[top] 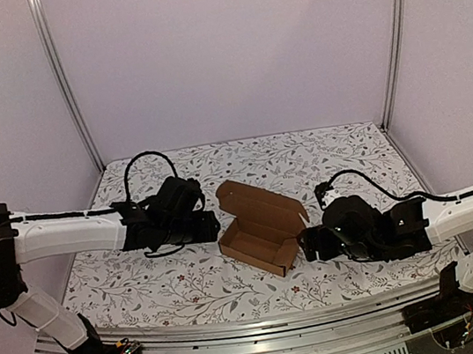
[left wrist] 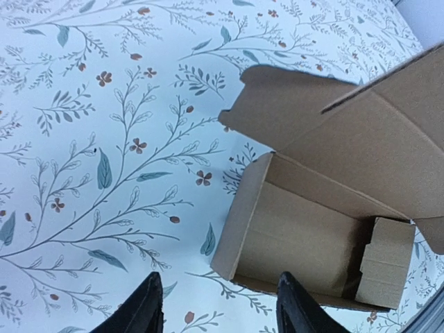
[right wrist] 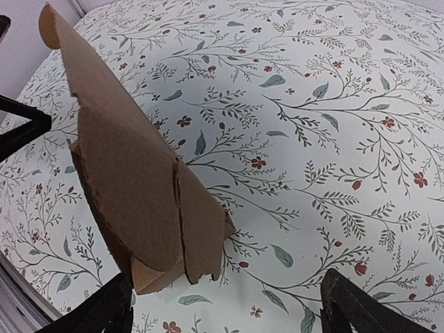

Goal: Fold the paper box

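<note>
Half-finished by the look of it: box [top: 261, 231] at mid-table [top: 182, 287], tray [top: 260, 246] formed, lid [top: 262, 198] raised and leaning toward the far side, not yet shut. Lies with its long axis crosswise, far-left to near-right, one end toward each arm. Flanked at both ends, with left gripper [top: 211, 225] just beside the left end and right gripper [top: 311, 244] just beside the right end, neither clearly nearer. From the left wrist, shows the tray's hollow ahead and to the right, a folded inner piece standing at its far end. Shows fingers [left wrist: 147, 309] part-way apart with nothing between them, one of them in front of the near wall, contact impossible to tell. From the right wrist, shows the lid rising ahead and to the left, a round-cornered side flap [right wrist: 201, 222] hanging from it. Shows the right fingers spread wide, gripping nothing. Probably turns on the lid: needs bringing down from the far side onto the tray, side flaps tucked inside the walls. Looks light and springy, and is apt to slide on the table unless steadied from the opposite end.
</note>
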Controlling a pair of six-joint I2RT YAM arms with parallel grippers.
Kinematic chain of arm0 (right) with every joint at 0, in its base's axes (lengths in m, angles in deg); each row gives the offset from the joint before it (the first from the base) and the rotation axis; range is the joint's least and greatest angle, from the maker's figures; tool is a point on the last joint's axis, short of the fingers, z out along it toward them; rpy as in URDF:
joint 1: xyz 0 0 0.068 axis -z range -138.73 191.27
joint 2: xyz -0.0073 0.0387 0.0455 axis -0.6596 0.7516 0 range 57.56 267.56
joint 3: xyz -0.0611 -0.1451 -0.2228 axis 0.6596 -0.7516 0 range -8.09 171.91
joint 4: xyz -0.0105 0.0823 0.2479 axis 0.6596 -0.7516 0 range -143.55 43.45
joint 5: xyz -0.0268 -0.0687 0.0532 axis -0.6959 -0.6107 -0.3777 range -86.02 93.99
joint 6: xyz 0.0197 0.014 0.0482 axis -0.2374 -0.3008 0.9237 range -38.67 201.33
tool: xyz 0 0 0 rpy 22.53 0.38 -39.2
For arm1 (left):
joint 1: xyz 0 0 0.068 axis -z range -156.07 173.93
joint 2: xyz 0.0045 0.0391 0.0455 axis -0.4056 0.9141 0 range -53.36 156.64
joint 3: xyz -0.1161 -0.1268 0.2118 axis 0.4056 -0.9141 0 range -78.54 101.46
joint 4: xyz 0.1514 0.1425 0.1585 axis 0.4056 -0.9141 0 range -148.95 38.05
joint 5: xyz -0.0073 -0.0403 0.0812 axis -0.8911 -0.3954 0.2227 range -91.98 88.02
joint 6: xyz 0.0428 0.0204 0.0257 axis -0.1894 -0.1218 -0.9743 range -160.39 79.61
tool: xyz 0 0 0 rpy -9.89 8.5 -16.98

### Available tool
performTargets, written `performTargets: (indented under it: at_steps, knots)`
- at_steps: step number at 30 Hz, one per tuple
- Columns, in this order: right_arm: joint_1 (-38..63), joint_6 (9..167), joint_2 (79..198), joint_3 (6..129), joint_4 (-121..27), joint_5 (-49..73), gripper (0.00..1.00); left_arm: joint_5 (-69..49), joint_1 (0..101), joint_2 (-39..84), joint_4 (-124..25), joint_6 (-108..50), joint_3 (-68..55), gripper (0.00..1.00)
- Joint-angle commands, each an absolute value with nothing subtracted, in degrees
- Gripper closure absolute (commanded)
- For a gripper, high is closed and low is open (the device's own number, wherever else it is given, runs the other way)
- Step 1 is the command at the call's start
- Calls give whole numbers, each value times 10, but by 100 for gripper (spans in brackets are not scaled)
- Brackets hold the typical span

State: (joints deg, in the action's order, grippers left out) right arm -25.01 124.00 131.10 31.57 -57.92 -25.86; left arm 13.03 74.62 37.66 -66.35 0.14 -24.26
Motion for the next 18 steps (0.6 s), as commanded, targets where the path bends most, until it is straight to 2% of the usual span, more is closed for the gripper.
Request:
performTargets:
  at_steps: [1,7,18]
  knots:
    - [-254,1246,1296,298,-552,-266,12,153,739,326,-682,-19,-254,44]
    - [-254,1194,1267,301,-554,-239,24,132,708,324,-686,-86,-229,41]
    - [-254,1124,1215,318,-621,-196,22,17,662,388,-561,-236,-207,24]
